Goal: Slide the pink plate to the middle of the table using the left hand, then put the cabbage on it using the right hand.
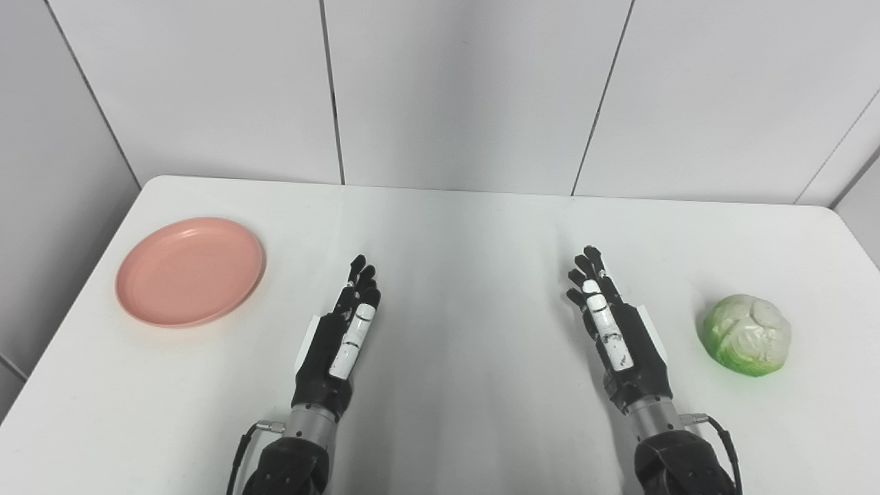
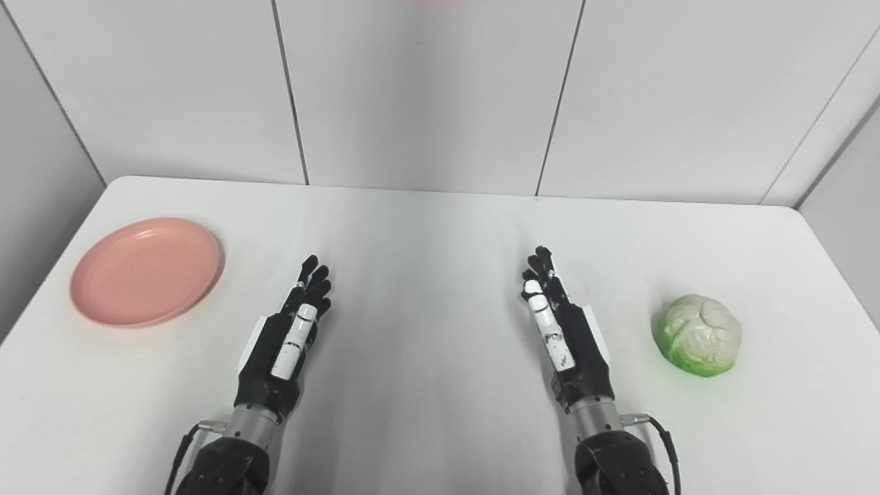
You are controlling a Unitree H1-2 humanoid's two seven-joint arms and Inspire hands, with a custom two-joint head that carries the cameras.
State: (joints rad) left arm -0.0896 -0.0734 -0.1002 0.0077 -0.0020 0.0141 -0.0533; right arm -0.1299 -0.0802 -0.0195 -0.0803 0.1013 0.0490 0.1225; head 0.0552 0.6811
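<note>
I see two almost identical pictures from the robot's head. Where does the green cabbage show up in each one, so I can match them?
Left eye view: the cabbage sits at the far right, beyond the right hand, apart from it.
Right eye view: the cabbage sits right of centre, further from the picture's right edge.
Shared landmark: the pink plate at the table's left side, opposite the cabbage in both.

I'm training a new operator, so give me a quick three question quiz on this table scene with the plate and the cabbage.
1. True or false: the pink plate already holds the cabbage.
2. Which hand is nearer the cabbage: A left hand, B right hand?
3. Fill in: both hands hold ____.

Key: 1 false, they lie at opposite sides of the table. 2 B. 3 nothing, fingers extended.
</note>
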